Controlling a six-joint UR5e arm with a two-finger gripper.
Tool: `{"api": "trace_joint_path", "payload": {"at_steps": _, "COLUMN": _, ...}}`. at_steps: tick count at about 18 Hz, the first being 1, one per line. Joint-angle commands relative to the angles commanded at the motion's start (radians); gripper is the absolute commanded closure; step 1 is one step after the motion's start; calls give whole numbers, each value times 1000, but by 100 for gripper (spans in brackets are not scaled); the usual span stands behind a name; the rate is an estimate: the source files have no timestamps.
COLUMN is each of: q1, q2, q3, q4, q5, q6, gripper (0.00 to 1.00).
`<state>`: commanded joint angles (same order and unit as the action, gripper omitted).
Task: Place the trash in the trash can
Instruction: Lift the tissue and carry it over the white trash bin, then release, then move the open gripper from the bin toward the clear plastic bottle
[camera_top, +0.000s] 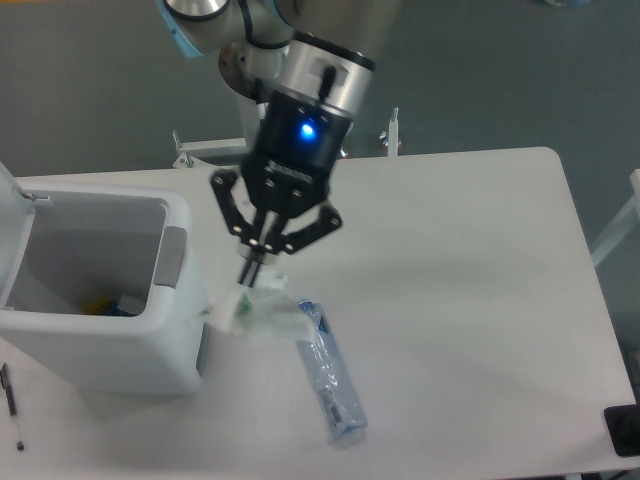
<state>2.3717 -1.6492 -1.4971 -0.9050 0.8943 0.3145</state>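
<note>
Gripper: gripper (253, 283) pinched tight on the top of the tissue (256, 314), fingers drawn together with almost no gap showing, links fanned out above.
Tissue position: hanging off the fingertips, up off the table (470, 280), just beside the near right wall of the trash can (100, 290) but not over the opening.
Tissue look: crumpled white paper, bunched and drooping, one corner trailing toward the bin wall; soft enough that only the pinched part is really secured.
Bottle: crushed clear bottle (328, 372) lying flat on the table, blue cap end near the hanging tissue, untouched by the fingers.
Trash can: lid tipped up at the far left, mouth wide open, a few small bits visible at the bottom.
Done: first piece picked and on its way, I'd say.
Left: get the tissue over the opening and drop it, then the whole pick and carry for the bottle.
Progress call: less than halfway.
</note>
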Motion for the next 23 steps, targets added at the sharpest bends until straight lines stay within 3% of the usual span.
{"api": "trace_joint_path", "payload": {"at_steps": 4, "q1": -58, "q2": 31, "q3": -12, "q4": 0, "q5": 8, "q6": -18, "gripper": 100}}
{"api": "trace_joint_path", "payload": {"at_steps": 8, "q1": -95, "q2": 32, "q3": -22, "q4": 2, "q5": 11, "q6": -18, "gripper": 84}}
{"api": "trace_joint_path", "payload": {"at_steps": 10, "q1": -106, "q2": 32, "q3": -35, "q4": 3, "q5": 9, "q6": -12, "gripper": 68}}
{"api": "trace_joint_path", "payload": {"at_steps": 11, "q1": -109, "q2": 31, "q3": -37, "q4": 3, "q5": 9, "q6": -9, "gripper": 50}}
{"api": "trace_joint_path", "payload": {"at_steps": 12, "q1": -111, "q2": 31, "q3": -37, "q4": 3, "q5": 9, "q6": -9, "gripper": 39}}
{"api": "trace_joint_path", "payload": {"at_steps": 13, "q1": -111, "q2": 29, "q3": -38, "q4": 3, "q5": 9, "q6": -5, "gripper": 14}}
{"api": "trace_joint_path", "payload": {"at_steps": 23, "q1": -94, "q2": -6, "q3": -49, "q4": 12, "q5": 12, "q6": -5, "gripper": 1}}
